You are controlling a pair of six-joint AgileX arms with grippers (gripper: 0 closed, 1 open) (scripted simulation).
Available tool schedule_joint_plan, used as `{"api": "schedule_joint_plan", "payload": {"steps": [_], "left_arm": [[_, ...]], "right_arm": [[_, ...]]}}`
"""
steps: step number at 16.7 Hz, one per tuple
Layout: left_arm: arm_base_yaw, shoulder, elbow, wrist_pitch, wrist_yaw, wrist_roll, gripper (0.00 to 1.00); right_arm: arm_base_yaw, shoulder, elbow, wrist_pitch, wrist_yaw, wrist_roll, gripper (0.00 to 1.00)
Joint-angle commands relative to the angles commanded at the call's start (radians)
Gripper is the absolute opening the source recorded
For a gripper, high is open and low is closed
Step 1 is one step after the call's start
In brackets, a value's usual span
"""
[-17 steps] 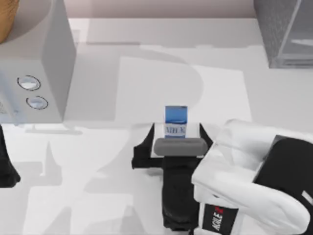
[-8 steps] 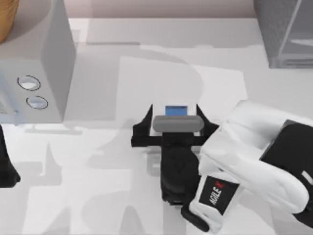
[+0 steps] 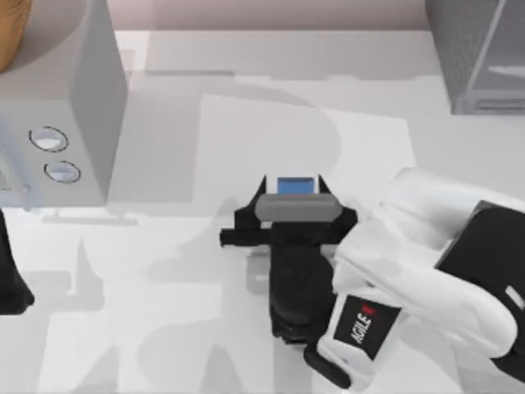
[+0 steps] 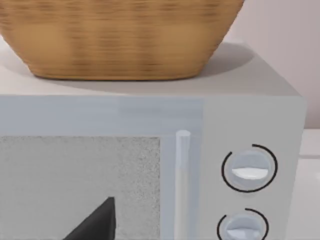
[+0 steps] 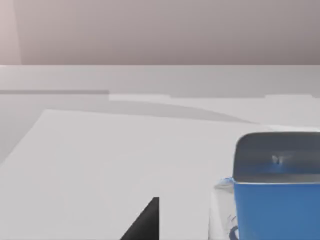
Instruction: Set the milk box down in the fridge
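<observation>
Early stage: milk box (image 3: 296,185) stands mid-tabletop (image 3: 205,123), right pincer (image 3: 293,190) fingers apart around it, not visibly clamped. Lift and carry to fridge (image 3: 476,53), far right, remain. Left arm parked left.

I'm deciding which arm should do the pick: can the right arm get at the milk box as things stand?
Probably yes. The right tool already sits over the milk box, with a finger on each side of it, and nothing stands between them. From the top view I cannot tell whether the fingers have closed on it.
</observation>
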Motion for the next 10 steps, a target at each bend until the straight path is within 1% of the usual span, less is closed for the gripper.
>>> {"api": "schedule_joint_plan", "payload": {"steps": [7,8,10], "left_arm": [[0.000,0.000,0.000,0.000,0.000,0.000,1.00],[0.000,0.000,0.000,0.000,0.000,0.000,1.00],[0.000,0.000,0.000,0.000,0.000,0.000,1.00]], "right_arm": [[0.000,0.000,0.000,0.000,0.000,0.000,0.02],[0.000,0.000,0.000,0.000,0.000,0.000,0.00],[0.000,0.000,0.000,0.000,0.000,0.000,0.00]]}}
